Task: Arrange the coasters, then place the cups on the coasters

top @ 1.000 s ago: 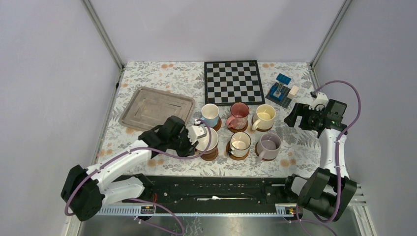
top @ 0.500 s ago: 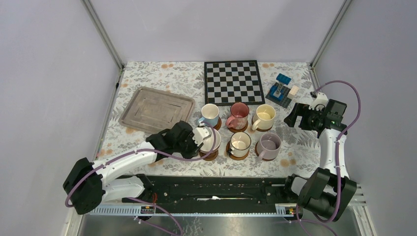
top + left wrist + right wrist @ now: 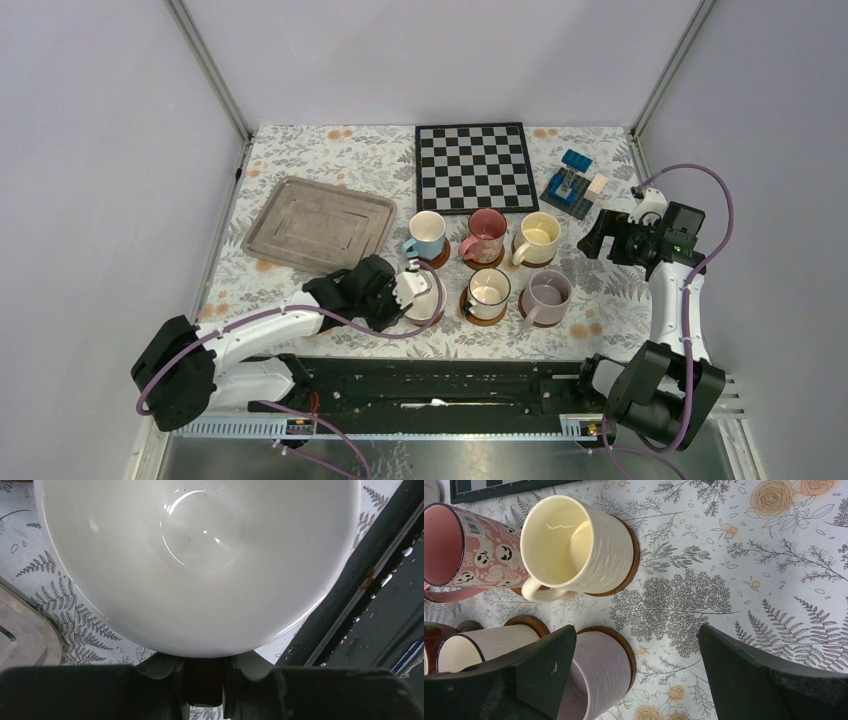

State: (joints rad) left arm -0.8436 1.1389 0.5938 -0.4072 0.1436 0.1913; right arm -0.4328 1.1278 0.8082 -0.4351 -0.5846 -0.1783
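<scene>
My left pincer [image 3: 205, 692] is pinched narrow on the handle of the white cup [image 3: 200, 555], whose pale inside fills the wrist view. Over the last second the arm has sunk lower, taking the cup with it. The last coaster [image 3: 432, 318], which showed plainly below the cup a moment ago, is now nearly all hidden under it. I judge that the cup is down on that coaster or just short of it; whether it bears its full weight I cannot tell.

Around it, the light blue cup [image 3: 427, 233], pink cup [image 3: 486, 233], cream-yellow cup [image 3: 540, 235], the second white cup [image 3: 490, 290] and the lilac cup [image 3: 548, 292] each stand on a coaster in two rows on the table [image 3: 330, 160]. So this is the sixth and final placing; letting go and lifting clear without tipping it is what remains.

My right pincer [image 3: 592, 240] hangs wide and empty off to the right, unmoved.
</scene>
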